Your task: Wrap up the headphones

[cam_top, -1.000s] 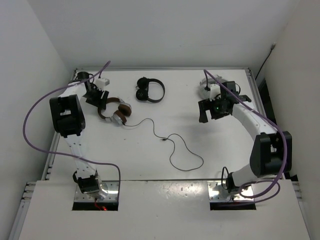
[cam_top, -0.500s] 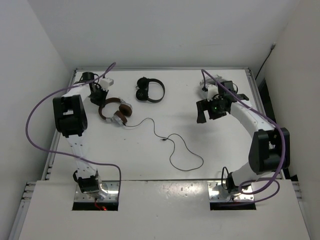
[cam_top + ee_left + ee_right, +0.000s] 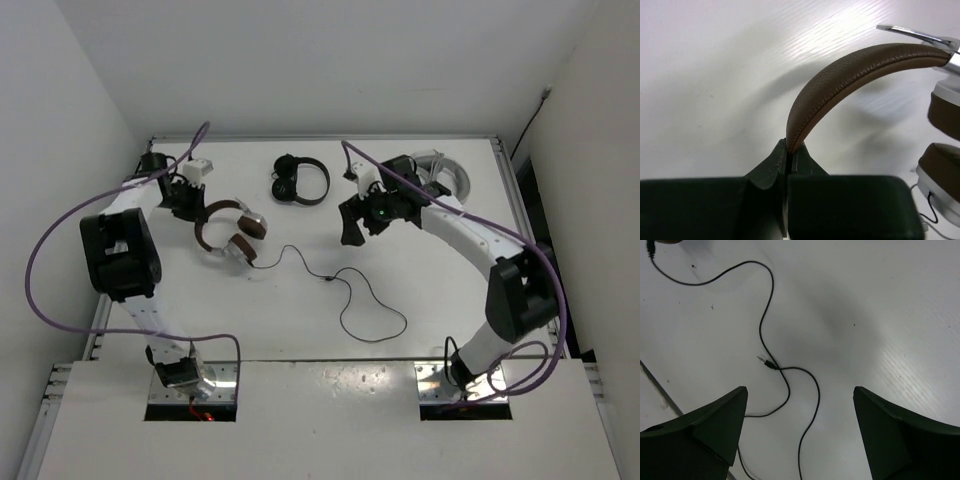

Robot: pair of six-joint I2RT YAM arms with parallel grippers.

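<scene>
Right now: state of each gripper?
Left gripper: shut on the headphones, at the headband.
Right gripper: open, holding nothing, above the cable.

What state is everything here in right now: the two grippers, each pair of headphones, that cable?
left gripper: shut on the headband.
right gripper: open, above the cable, holding nothing.
brown headphones: held by the headband, not wrapped yet.
cable: loose, sprawled in curves.
black headphones: lying untouched.
white headphones: lying untouched, partly hidden.
</scene>
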